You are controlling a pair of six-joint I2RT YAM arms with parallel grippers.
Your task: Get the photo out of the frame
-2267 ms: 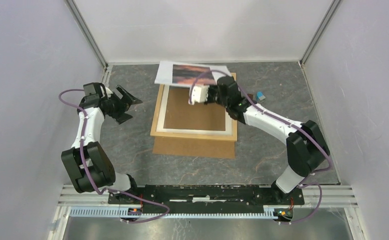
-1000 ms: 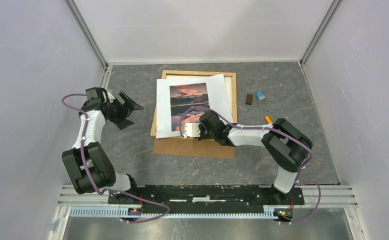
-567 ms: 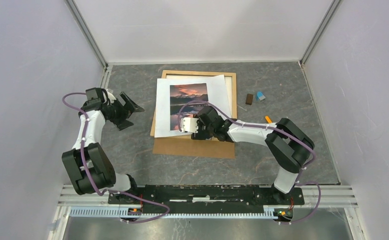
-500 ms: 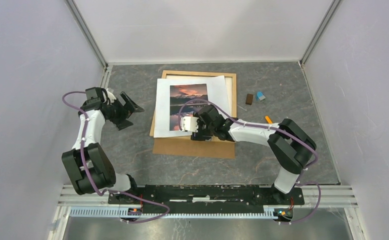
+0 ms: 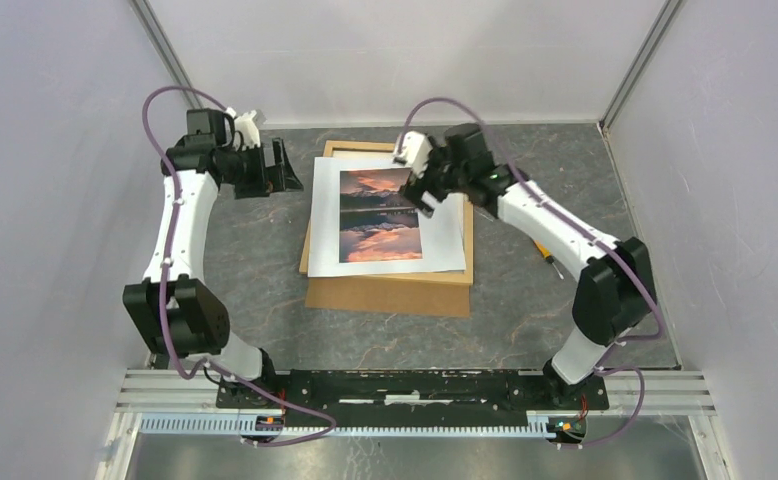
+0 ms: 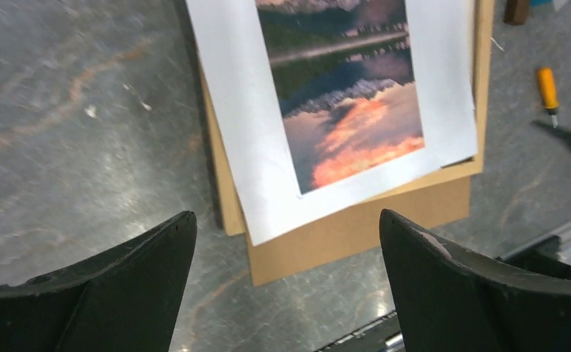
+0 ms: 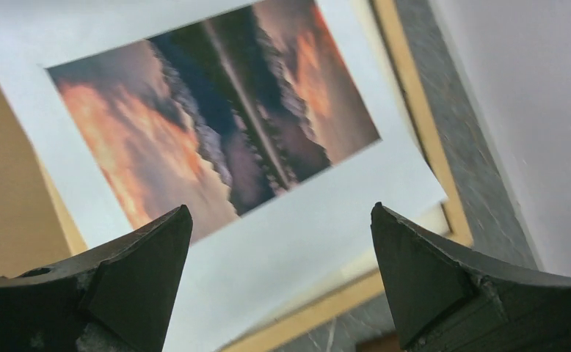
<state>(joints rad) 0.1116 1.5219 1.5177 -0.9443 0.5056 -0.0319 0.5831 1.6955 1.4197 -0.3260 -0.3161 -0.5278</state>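
The photo (image 5: 385, 215), a white-bordered sheet with an orange sunset over dark water, lies flat and face up on the frame (image 5: 469, 260), whose light-wood rim shows around it. My right gripper (image 5: 423, 193) hovers open over the photo's far right part, holding nothing. In the right wrist view its fingers spread above the photo (image 7: 224, 139) and the frame rim (image 7: 423, 132), around my right gripper (image 7: 280, 207). My left gripper (image 5: 287, 168) is open and empty, raised left of the frame's far corner. Its camera looks down at the photo (image 6: 348, 110) and frame edge (image 6: 224, 198), with my left gripper (image 6: 286, 215) above them.
A plain brown backing board (image 5: 385, 296) sticks out from under the frame's near edge, also the backing board (image 6: 356, 235). An orange-handled tool (image 6: 547, 88) and a small brown block (image 6: 517, 9) lie right of the frame. Enclosure walls stand on three sides.
My right gripper opened, let the photo go and rose toward the frame's far end. The left arm swung up and toward the back. The photo now lies free on the frame.
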